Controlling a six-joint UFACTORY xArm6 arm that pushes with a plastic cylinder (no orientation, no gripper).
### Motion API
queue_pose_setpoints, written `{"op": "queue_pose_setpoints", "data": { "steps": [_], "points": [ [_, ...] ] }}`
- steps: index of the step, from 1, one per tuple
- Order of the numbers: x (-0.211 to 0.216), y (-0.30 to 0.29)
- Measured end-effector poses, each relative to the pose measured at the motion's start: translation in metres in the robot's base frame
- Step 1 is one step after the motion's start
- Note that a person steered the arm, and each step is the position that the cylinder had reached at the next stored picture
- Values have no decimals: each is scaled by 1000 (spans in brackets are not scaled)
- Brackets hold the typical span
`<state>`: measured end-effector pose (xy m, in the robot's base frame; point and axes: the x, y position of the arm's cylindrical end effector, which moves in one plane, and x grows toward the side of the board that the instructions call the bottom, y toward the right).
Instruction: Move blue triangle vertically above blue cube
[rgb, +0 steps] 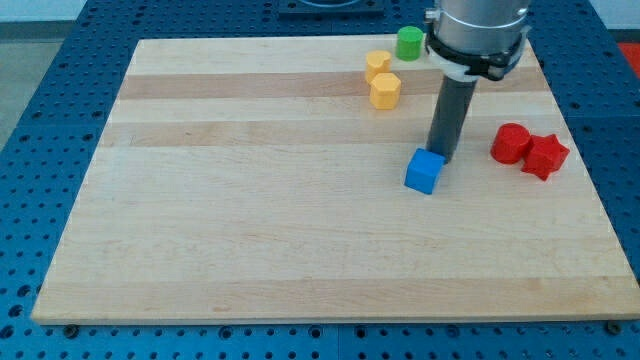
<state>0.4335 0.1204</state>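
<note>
A blue cube (424, 171) sits on the wooden board (250, 200), right of centre. My tip (441, 157) is at the cube's upper right corner, touching it or very nearly. The dark rod rises from there to the arm's grey body at the view's top. No blue triangle shows; I cannot tell if the rod or arm hides it.
Two yellow blocks (377, 66) (385, 90) stand one below the other near the view's top, with a green block (408, 43) to their upper right. A red cylinder (511, 143) and a red star-like block (545, 155) touch at the view's right.
</note>
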Motion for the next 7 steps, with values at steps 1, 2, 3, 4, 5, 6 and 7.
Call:
{"op": "queue_pose_setpoints", "data": {
  "steps": [1, 2, 3, 4, 5, 6, 7],
  "points": [
    [0, -4],
    [1, 29],
    [5, 54],
    [4, 53],
    [-8, 34],
    [-18, 7],
    [-30, -19]
  ]
}}
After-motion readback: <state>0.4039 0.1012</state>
